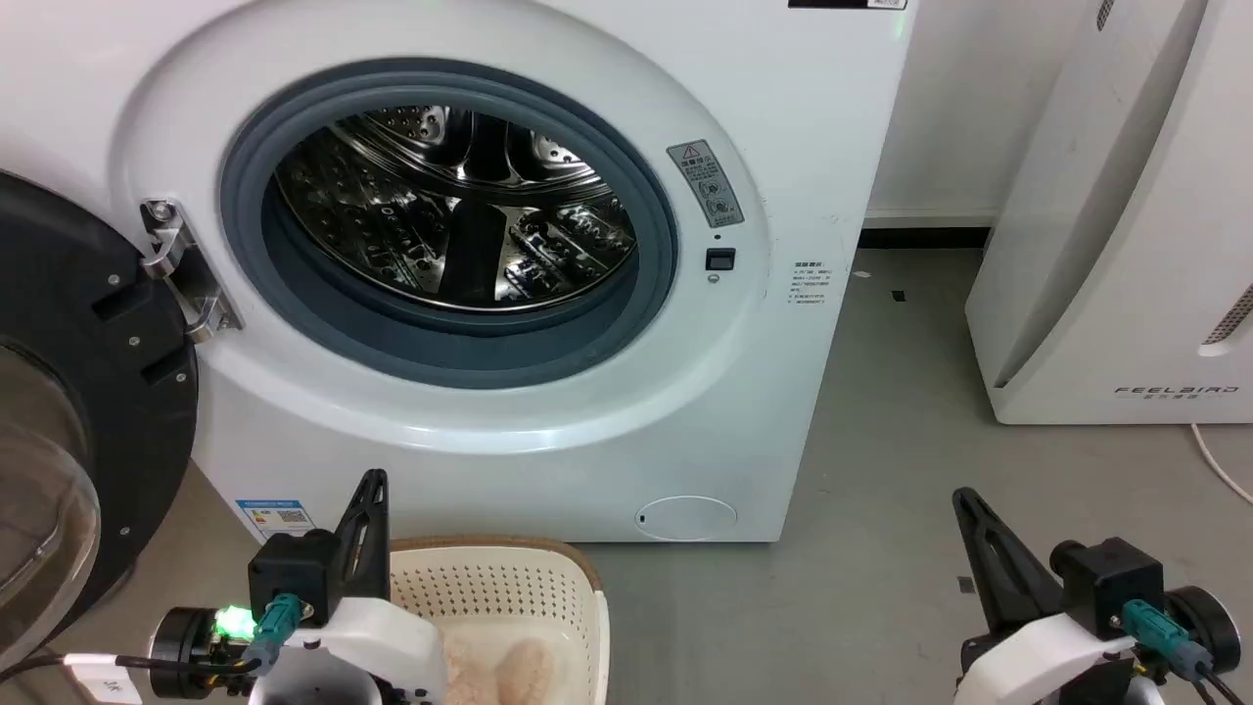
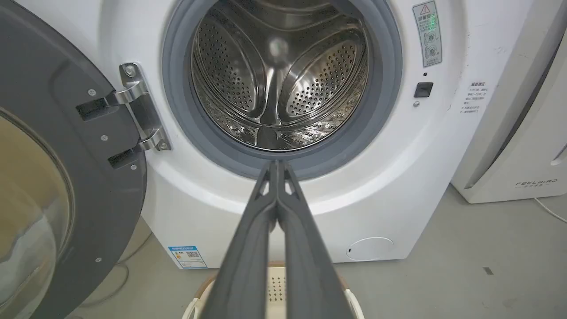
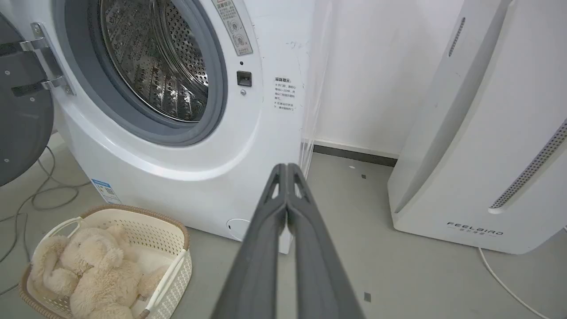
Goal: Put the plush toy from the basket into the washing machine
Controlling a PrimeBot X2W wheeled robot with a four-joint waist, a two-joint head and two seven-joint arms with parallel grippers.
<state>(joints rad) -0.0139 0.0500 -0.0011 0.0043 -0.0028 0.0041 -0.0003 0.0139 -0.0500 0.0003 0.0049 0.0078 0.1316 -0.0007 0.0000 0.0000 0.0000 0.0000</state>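
Note:
The beige plush toy (image 3: pixel 91 272) lies inside the cream basket (image 3: pixel 170 241) on the floor in front of the washing machine (image 1: pixel 548 431); in the head view part of the plush toy (image 1: pixel 509 666) shows in the basket (image 1: pixel 489 578). The washer's drum (image 1: pixel 460 211) stands open and empty, its black-framed door (image 1: pixel 69 411) swung out to the left. My left gripper (image 1: pixel 372 480) hangs shut over the basket's left side, fingers together and holding nothing. At the lower right my right gripper (image 1: pixel 964 497) is shut too, above bare floor, well away from the basket.
A white slanted appliance marked FEELBIRD (image 1: pixel 1126 245) stands right of the washer, with a pale cable (image 1: pixel 1219 460) trailing on the grey floor. Grey cables (image 3: pixel 40 195) lie on the floor left of the basket. Open floor stretches between washer and appliance.

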